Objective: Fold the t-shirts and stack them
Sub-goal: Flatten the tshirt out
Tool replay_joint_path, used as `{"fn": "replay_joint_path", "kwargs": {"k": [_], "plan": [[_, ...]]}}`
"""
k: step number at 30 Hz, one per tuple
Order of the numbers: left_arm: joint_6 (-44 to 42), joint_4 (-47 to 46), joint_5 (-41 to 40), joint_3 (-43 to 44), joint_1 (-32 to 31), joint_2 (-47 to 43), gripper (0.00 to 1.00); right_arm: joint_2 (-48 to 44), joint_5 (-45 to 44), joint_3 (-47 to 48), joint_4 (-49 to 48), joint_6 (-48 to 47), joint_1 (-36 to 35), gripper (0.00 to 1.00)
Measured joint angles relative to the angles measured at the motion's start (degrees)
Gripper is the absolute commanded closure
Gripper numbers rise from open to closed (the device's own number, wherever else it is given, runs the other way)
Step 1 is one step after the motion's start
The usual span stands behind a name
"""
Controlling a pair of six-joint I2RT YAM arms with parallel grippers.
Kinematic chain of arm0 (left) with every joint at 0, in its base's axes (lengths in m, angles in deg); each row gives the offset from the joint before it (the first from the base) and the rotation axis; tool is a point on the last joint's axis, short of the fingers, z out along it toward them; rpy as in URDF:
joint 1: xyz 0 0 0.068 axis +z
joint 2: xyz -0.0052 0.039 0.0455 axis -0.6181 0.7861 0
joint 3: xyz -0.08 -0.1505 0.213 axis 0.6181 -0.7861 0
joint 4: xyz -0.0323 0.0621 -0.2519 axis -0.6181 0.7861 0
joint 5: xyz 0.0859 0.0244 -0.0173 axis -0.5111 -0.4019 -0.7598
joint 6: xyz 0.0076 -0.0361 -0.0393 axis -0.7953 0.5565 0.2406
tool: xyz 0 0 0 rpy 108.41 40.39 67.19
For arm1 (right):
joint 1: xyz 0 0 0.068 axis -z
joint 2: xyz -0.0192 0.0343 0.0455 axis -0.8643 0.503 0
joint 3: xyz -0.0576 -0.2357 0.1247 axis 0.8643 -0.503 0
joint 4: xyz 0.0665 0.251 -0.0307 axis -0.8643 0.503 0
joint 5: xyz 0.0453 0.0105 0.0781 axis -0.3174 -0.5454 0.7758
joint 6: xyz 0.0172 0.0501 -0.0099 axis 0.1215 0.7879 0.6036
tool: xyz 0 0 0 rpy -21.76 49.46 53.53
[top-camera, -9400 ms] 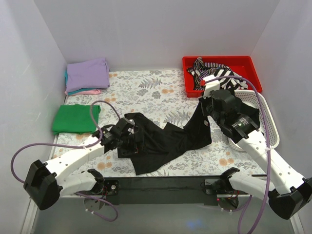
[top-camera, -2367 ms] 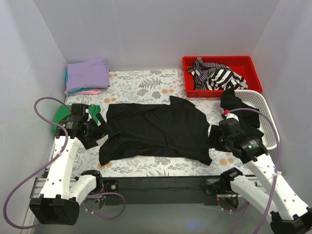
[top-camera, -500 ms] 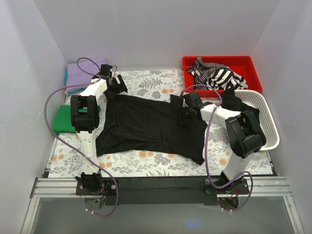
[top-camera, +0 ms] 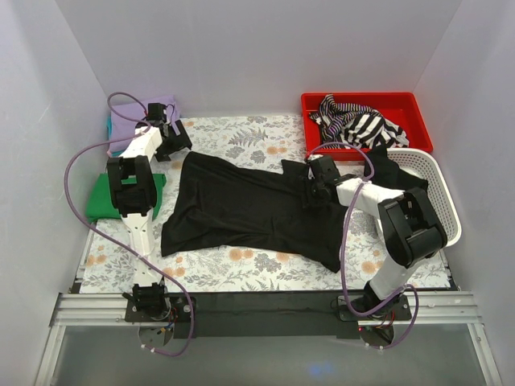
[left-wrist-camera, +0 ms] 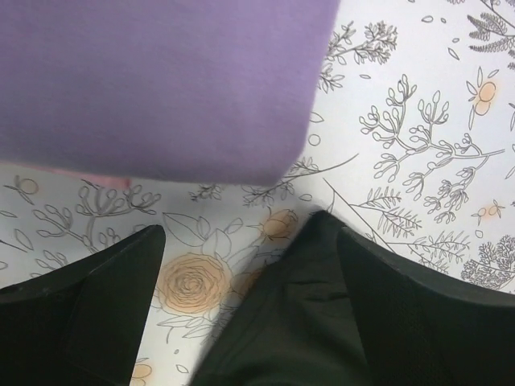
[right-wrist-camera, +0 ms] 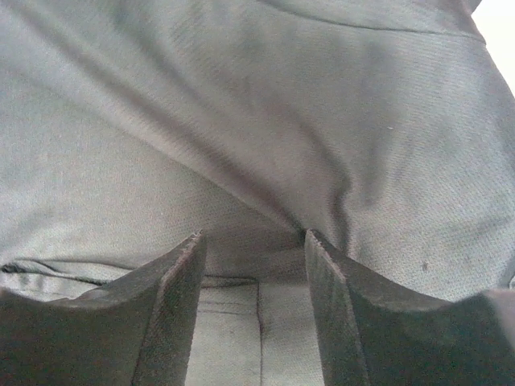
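The black t-shirt (top-camera: 249, 211) is being shown spread nearly flat across the middle of the flowered counter (top-camera: 241, 137). The left claw (left-wrist-camera: 239, 233) is being held wide open and empty over bare counter at the far left, just beside the folded lavender shirt (left-wrist-camera: 153, 80). The right claw (right-wrist-camera: 253, 241) is being held low on the black t-shirt's far right part, jaws parted and clamping nothing, with a crease of cloth running between them. A folded green shirt (top-camera: 100, 201) is lying at the left edge.

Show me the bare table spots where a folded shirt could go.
Far strip between the lavender stack and red tray, beyond the black t-shirt. Near strip of table along the front edge. Crowded: left side by the green shirt, right side by the white basket.
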Motion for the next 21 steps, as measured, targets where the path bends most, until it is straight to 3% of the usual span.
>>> {"fn": "replay_joint_path", "kwargs": {"k": [8, 13, 21], "plan": [[-0.17, -2.95, 11.54, -2.97, -0.13, -3.93, 0.11, -5.16, 6.08, 0.7, 3.23, -6.6, 0.79, 0.38], [0.26, -4.59, 16.98, -3.45, -1.27, -8.52, 0.05, -9.6, 5.77, 7.74, 3.26, -7.32, 0.72, 0.36], [0.09, -3.52, 16.52, -3.23, -1.36, -7.41, 0.02, -1.18, -2.19, 18.82, 3.26, -7.3, 1.03, 0.39]]}}
